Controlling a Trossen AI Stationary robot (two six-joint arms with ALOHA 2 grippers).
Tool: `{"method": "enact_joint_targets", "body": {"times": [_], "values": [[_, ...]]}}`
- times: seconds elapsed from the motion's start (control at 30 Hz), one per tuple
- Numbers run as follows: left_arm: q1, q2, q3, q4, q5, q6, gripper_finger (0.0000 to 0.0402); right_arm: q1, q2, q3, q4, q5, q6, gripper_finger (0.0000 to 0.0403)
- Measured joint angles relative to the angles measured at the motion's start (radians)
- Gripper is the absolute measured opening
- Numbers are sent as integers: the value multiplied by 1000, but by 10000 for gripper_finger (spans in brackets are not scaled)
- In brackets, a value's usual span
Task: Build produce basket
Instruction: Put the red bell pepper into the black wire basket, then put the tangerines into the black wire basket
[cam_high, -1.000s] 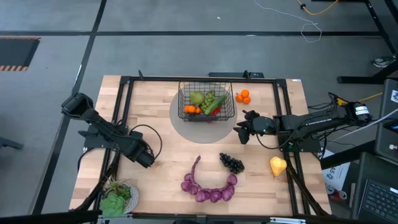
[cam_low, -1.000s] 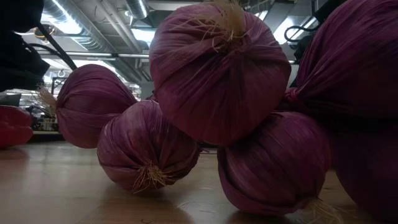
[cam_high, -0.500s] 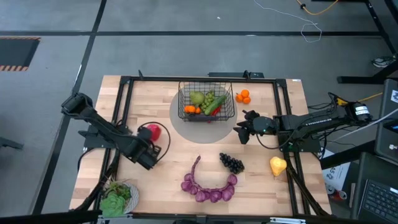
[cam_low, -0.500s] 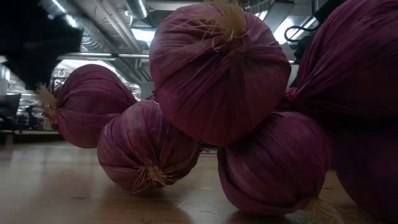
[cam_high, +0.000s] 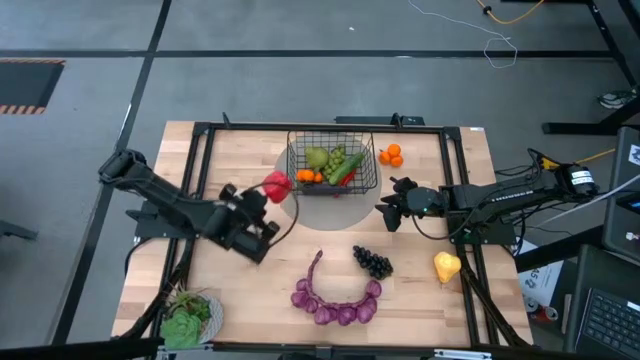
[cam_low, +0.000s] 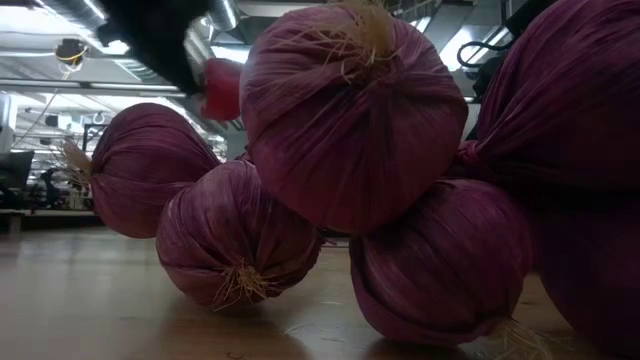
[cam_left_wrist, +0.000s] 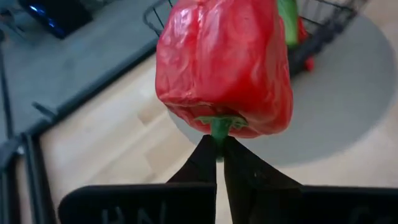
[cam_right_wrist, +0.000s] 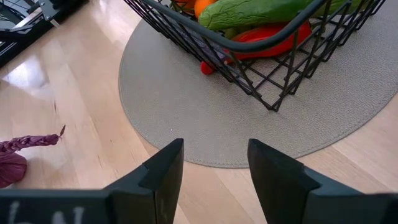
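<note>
Above the table, the high view is showing the left gripper (cam_high: 268, 205) holding a red pepper (cam_high: 277, 187) just beside the left side of the basket (cam_high: 332, 166), which is sitting on a round grey mat (cam_high: 300, 205) and holding a green pear (cam_high: 317, 158), green grapes (cam_high: 339, 160) and a cucumber (cam_high: 349, 168). Three oranges (cam_high: 391, 155) are lying near the basket's right side; the right gripper (cam_high: 386, 216) is waiting close by. Dark grapes (cam_high: 373, 263), a yellow pear (cam_high: 446, 266) and a purple onion string (cam_high: 335, 300) are lying nearer the front edge.

Low view: the onion string (cam_low: 350, 120) is filling the picture, with the pepper (cam_low: 222, 88) hanging behind it.

Left wrist view: the fingers (cam_left_wrist: 205, 163) are pinching the pepper's green stem (cam_left_wrist: 217, 127).

Right wrist view: the fingers (cam_right_wrist: 165, 165) are standing apart, facing the mat (cam_right_wrist: 186, 118) and basket (cam_right_wrist: 261, 74).
</note>
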Motion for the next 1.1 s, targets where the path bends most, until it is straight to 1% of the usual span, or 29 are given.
{"method": "enact_joint_targets", "body": {"times": [0.07, 0.13, 0.23, 0.3, 0.33, 0.37, 0.47, 0.53, 0.6, 0.73, 0.93, 1.03, 1.1], "values": [[68, 0, 6, 68, -9, 117, 0, 0, 0, 0, 0, 0, 0, 181], [153, 0, 6, 171, -10, 272, 0, 0, 0, 0, 0, 0, 0, 181], [285, 0, 6, 361, -16, 523, 0, 0, 0, 0, 0, 0, 0, 181], [362, 0, 6, 505, -2, 658, 7, 0, 0, 0, 0, 0, 1, 181], [400, 0, 6, 571, 32, 725, 14, 0, 0, 0, 0, 0, 1, 181], [436, 0, 6, 632, 89, 790, 22, 0, 0, 0, 0, 0, 1, 181], [524, 0, 6, 773, 300, 921, 51, 0, 0, 0, 0, 0, 26, 181], [569, 0, 6, 822, 400, 945, 70, 0, 0, 0, 0, -1, 44, 181], [601, 0, 6, 828, 433, 946, 88, 0, 0, 0, 0, 0, 52, 181], [633, 0, 6, 811, 435, 935, 110, 0, 0, 0, 0, 0, 53, 181], [611, 0, 6, 817, 439, 915, 111, 0, 0, 0, 0, 0, 51, 181], [568, 0, 6, 906, 438, 933, 111, 0, 0, 0, 0, 0, 50, 181], [529, -2, 6, 1011, 441, 997, 111, 0, 0, 0, 0, 0, 49, 181]]}}
